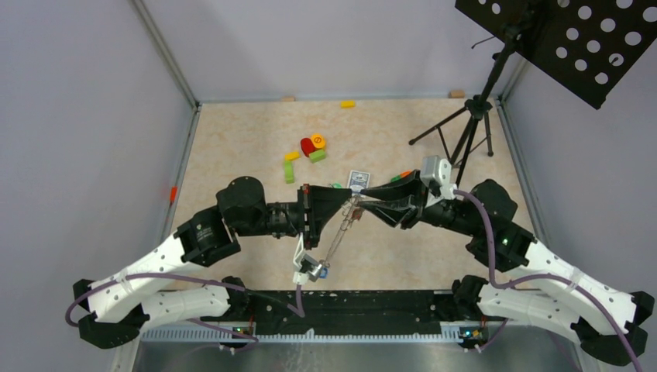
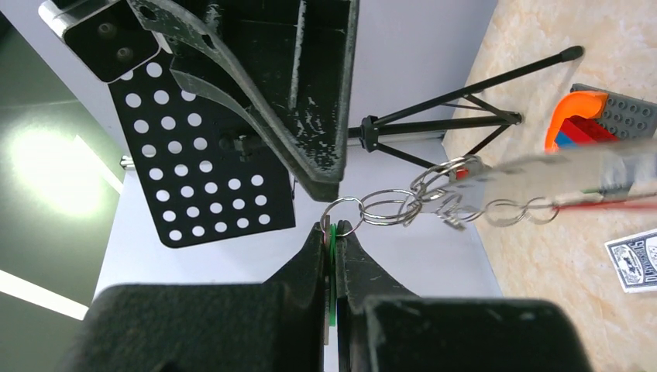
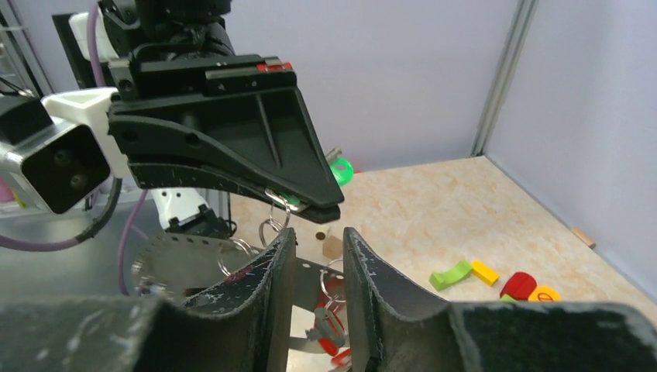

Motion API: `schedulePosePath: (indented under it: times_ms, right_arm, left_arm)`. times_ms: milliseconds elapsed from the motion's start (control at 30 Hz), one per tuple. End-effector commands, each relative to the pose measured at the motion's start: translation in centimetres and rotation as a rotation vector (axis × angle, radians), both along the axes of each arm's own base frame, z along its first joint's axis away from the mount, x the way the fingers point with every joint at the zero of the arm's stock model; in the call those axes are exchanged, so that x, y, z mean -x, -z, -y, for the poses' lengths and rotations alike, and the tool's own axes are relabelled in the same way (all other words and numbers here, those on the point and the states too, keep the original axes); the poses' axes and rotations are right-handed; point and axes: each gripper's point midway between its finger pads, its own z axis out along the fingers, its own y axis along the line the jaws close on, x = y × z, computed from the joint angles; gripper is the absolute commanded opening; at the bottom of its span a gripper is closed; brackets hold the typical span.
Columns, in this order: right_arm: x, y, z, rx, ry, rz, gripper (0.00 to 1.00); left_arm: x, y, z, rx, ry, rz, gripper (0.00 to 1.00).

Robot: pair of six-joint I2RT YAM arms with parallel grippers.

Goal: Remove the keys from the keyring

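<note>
Arms, two, meeting tip to tip above the middle of the table. Left gripper: jaws clamped flat on one green tag, which stands edge-on between the fingers. Right gripper: jaws narrowly parted, tips just beside the left gripper's tip, nothing seen pinched between them. Keyring, one: thin grey loop hanging from the meeting point and slanting down toward the near edge; whether its low end touches the table cannot be told. Small split rings: a linked string running from the green tag, too tangled for a sure count. Keys: a bunch at the loop's low end, number not readable; one blue tag there, and red plastic seen low in the right gripper's gap. Playing-card box, one, flat on the table just beyond the grippers. Loose blocks beyond it: red block, one; orange-yellow round block, one; green blocks, two; yellow block, one, with a second yellow block at the far edge. Orange arch block, one, beside a grey studded plate, one. Tripod, one, at the far right, with one black perforated plate
</note>
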Motion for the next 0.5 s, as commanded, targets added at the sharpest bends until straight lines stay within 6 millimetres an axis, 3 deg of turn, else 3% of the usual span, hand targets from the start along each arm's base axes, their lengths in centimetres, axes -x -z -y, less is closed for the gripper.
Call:
schedulePosePath:
  times_ms: [0, 467]
  right_arm:
    - [1.0, -1.8, -0.2, -0.08, -0.054, 0.006, 0.28]
    - [1.3, 1.4, -1.4, -0.018, -0.108, -0.046, 0.27]
  left_arm:
    - [0.5, -2.3, 0.2, 0.068, 0.026, 0.04, 0.0]
    - [0.3, -2.2, 0.4, 0.063, 0.025, 0.04, 0.0]
